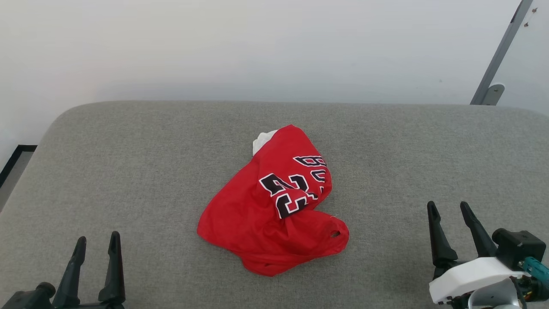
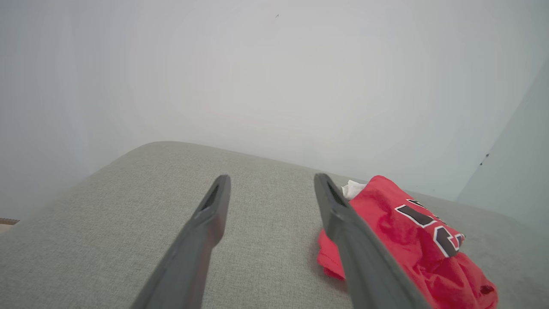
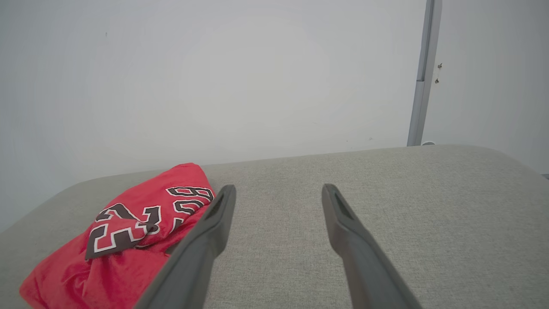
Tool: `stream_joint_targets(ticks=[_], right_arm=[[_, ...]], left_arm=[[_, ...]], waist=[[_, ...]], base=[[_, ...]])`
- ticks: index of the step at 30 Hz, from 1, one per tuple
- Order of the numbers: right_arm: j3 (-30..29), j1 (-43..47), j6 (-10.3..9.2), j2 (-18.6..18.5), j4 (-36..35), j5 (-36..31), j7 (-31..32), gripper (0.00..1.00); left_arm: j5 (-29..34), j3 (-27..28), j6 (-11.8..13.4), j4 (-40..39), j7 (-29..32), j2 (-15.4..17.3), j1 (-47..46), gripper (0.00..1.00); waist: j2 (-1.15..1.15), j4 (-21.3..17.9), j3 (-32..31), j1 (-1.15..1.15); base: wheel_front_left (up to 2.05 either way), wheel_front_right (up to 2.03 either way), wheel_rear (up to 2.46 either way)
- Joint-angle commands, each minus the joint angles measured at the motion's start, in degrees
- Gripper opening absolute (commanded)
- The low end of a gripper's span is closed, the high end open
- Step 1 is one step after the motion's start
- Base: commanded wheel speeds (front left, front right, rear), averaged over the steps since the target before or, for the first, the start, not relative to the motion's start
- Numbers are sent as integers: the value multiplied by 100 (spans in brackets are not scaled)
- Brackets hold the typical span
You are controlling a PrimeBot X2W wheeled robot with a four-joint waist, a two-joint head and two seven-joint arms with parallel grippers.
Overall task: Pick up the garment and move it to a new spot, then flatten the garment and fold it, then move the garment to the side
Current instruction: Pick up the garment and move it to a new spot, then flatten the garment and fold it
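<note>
Hovering at the lower left of the head view: left gripper (image 1: 98, 238), its two long dark fingers pointing up the view and standing wide apart, gripping nothing. Its wrist view is looking along both fingers over bare grey fabric, the garment showing past the right-hand finger.

Hovering at the lower right of the head view: right gripper (image 1: 448, 206), its fingers likewise spreading wide and holding nothing, rising from a white wrist housing (image 1: 472, 277). Its wrist view is placing the garment beyond its left-hand finger.

Lying between the two grippers, well apart from each, near the middle of the surface: the garment (image 1: 274, 206), a red jersey-style shirt, bunching into a loose crumpled heap. The black, white-outlined number "23" (image 1: 287, 193) is facing upward across a fold, with part of some lettering showing beside it. A white sleeve (image 1: 262, 140) is poking out at the far edge of the heap.

Carrying all of this: a grey upholstered surface (image 1: 128, 171) with rounded far corners.

Standing behind it: a plain pale wall (image 1: 257, 43), with a grey metal post (image 1: 499, 51) leaning at the far right.
</note>
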Motion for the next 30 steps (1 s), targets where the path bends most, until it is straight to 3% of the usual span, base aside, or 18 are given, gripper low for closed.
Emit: stream_joint_targets(ticks=[1, 8, 14, 20, 30], right_arm=[[-7, 70, 0, -2, -15, 33, 45, 100], [100, 47, 0, -2, -41, 39, 132, 100], [557, -215, 0, -1, 30, -89, 540, 100], [1157, -643, 0, -1, 319, -141, 1441, 100], [1538, -1328, 0, -229, 1038, -232, 3099, 100]], left_arm=[[78, 15, -27, 22, -29, -18, -36, 100], [141, -30, -40, 42, -29, -50, -70, 100], [90, -138, -36, 55, -29, -5, -157, 100], [15, -358, -37, 82, -29, 13, -291, 100], [-114, -784, -34, 218, -29, -7, -651, 100]], waist=[[0, 10, -6, 0], [0, 75, -11, 0], [0, 278, 29, 0], [0, 643, 137, 0], [0, 1349, 462, 0]], base=[[0, 0, 0], [0, 0, 0], [0, 0, 0], [0, 0, 0], [0, 0, 0]])
